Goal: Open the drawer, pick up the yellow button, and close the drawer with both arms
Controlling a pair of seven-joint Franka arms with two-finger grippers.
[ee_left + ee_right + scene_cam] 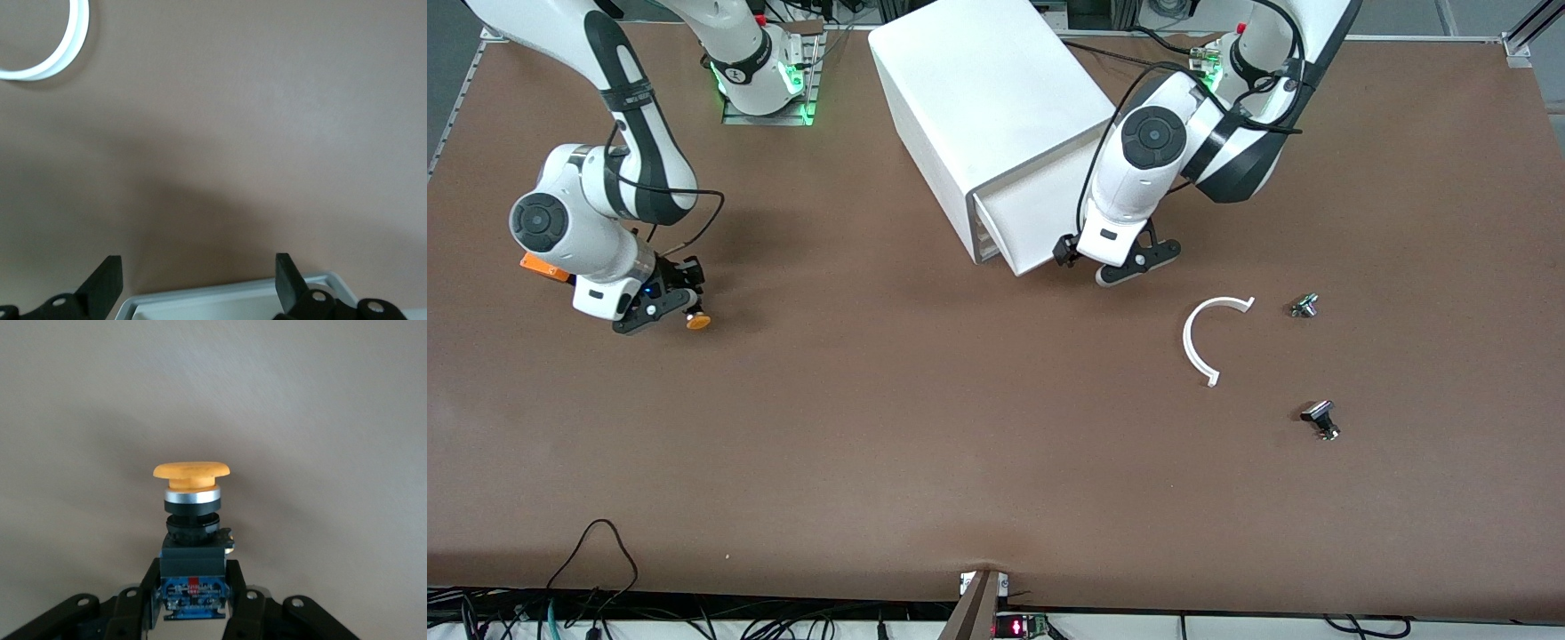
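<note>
The button (191, 475), an orange cap on a black and blue body, sits between the fingers of my right gripper (193, 590), which is shut on its body. In the front view this gripper (679, 313) hangs low over the table at the right arm's end, and the button's cap (698, 322) points away from the hand. The white cabinet (987, 107) stands mid-table, and its drawer (1036, 227) sticks out a little. My left gripper (1103, 265) is open at the drawer's front. The drawer's rim (227, 298) lies between its fingers (105, 283), with no contact visible.
A white C-shaped ring (1208, 342) lies nearer the front camera than the left gripper. Two small black-and-silver parts (1304, 306) (1320, 418) lie toward the left arm's end. An orange box (543, 265) shows under the right arm. Cables run along the table's front edge.
</note>
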